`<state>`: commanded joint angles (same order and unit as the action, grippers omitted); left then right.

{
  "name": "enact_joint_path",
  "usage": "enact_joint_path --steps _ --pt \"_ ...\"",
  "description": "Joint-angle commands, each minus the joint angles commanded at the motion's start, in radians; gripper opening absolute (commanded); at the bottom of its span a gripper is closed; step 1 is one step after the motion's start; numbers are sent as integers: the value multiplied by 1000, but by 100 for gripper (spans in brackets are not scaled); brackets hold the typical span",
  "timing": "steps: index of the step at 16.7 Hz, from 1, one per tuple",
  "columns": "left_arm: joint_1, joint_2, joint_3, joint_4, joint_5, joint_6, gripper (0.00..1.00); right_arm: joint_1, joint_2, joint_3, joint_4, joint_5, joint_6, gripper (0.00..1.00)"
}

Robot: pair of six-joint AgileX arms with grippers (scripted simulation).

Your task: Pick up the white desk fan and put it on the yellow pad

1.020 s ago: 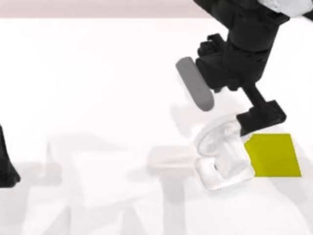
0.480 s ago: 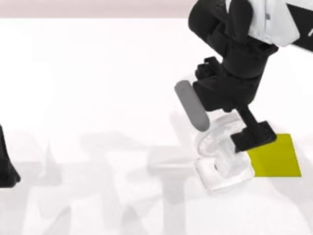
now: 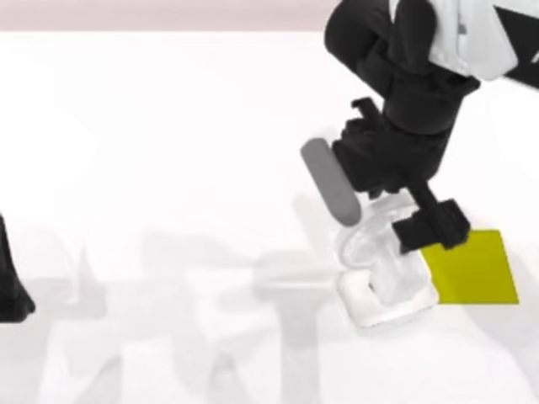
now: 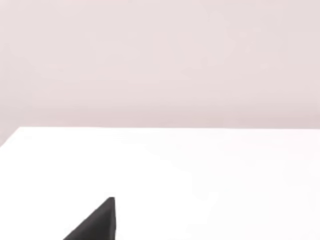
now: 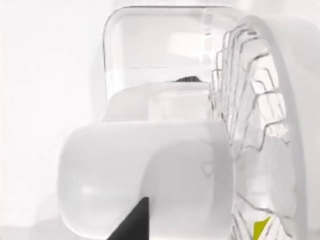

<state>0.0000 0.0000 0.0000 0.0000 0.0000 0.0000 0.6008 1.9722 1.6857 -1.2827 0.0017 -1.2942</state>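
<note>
The white desk fan (image 3: 387,290) stands right of the table's middle, its rounded square base touching the left edge of the yellow pad (image 3: 476,269). My right gripper (image 3: 383,206) reaches down over the fan's grilled head, open, with a grey finger (image 3: 333,181) on the head's left and a black finger (image 3: 434,227) on its right. The right wrist view is filled by the fan (image 5: 165,165): neck and base in front, grille at one side, and a sliver of the yellow pad (image 5: 260,227) showing through it. One dark fingertip (image 5: 132,222) lies against the fan's body. My left arm (image 3: 10,286) is parked at the left edge.
The white table (image 3: 168,151) carries only faint grey shadows around the fan. Its far edge (image 3: 168,32) meets a pale pink wall. The left wrist view shows bare tabletop (image 4: 200,175) and wall.
My right gripper has come down and forward over the fan. Its black finger slid from behind the pad's corner to the right side of the fan's head. Fan and pad have not moved.
</note>
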Motion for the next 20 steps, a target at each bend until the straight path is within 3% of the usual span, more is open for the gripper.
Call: enact_joint_path --steps 7,17,20 --pt "0 0 0 0 0 0 100 0 0 0 0 0 0 2" --pt "0 0 0 0 0 0 100 -2 -7 4 -3 0 0 0" --pt "0 0 0 0 0 0 100 0 3 71 -69 0 -2 0"
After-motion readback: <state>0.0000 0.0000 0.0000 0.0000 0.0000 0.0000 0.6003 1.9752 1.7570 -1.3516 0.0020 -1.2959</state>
